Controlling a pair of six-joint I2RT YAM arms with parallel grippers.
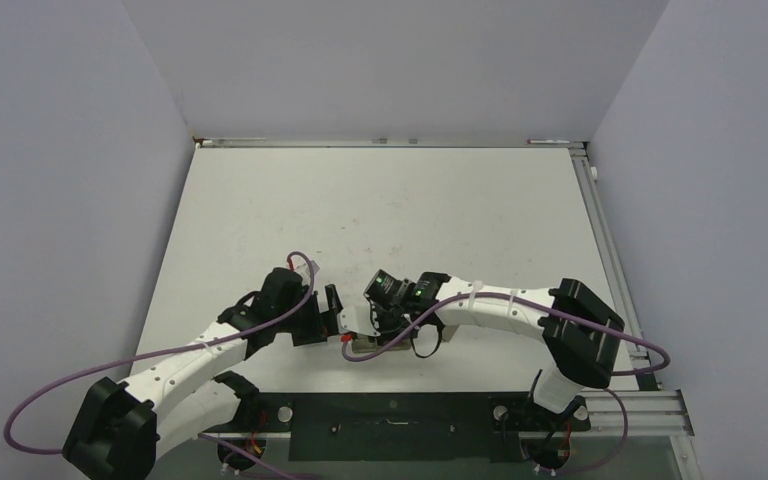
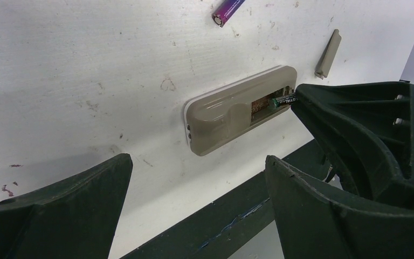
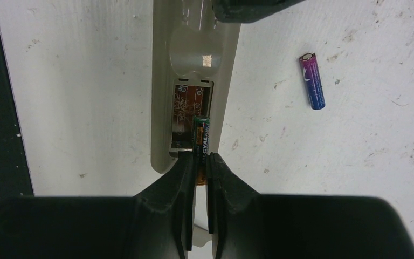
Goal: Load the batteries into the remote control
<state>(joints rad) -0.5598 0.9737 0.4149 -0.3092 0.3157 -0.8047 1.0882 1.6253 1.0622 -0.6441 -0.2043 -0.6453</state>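
R fingers (image 3: 186, 178) pinch battery (image 3: 202, 135), tip in recess (image 3: 183, 116) of remote (image 3: 161, 108): keep it parallel, press down flat (L fingers (image 2: 86, 205) wide, empty).

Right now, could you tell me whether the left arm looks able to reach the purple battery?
Probably yes: the purple battery lies alone on bare table beyond the remote control, and the left end effector is open and empty. It would have to keep clear of the right arm.
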